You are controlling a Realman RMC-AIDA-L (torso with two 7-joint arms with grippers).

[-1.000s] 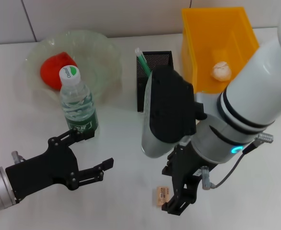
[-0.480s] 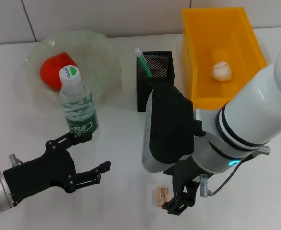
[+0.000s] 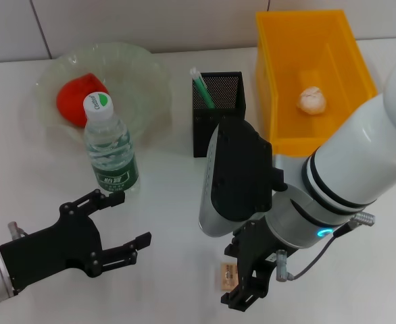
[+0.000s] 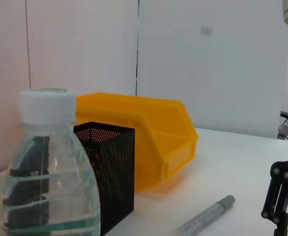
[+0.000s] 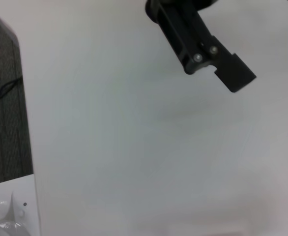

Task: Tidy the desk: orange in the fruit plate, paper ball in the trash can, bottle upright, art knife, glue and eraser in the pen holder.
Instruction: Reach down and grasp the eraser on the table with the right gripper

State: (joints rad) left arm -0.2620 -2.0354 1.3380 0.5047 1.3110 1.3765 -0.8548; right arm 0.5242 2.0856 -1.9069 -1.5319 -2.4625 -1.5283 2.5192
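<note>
Left pincer (image 3: 113, 229): fingers spread wide, holding nothing, low over the tabletop (image 3: 164, 202) before the upright bottle (image 3: 109, 145).
Fruit plate (image 3: 140, 74): orange (image 3: 78, 98) inside.
Pen holder (image 3: 215, 111): one green-capped pen (image 3: 201, 86).
Trash can (image 3: 306, 67): paper ball (image 3: 311, 99) inside.
Change: left pincer drew back; right pincer dropped lower.
Right pincer (image 3: 242, 287): beside the eraser (image 3: 228, 275); open.

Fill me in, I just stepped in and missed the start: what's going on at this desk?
A two-armed robot is tidying the desk. The right gripper is low over the eraser near the front edge, open and not holding it. The left gripper hangs open in front of the bottle, which stands upright. The orange is in the fruit plate, the paper ball is in the yellow bin, and the pen holder has a green-tipped item in it.
</note>
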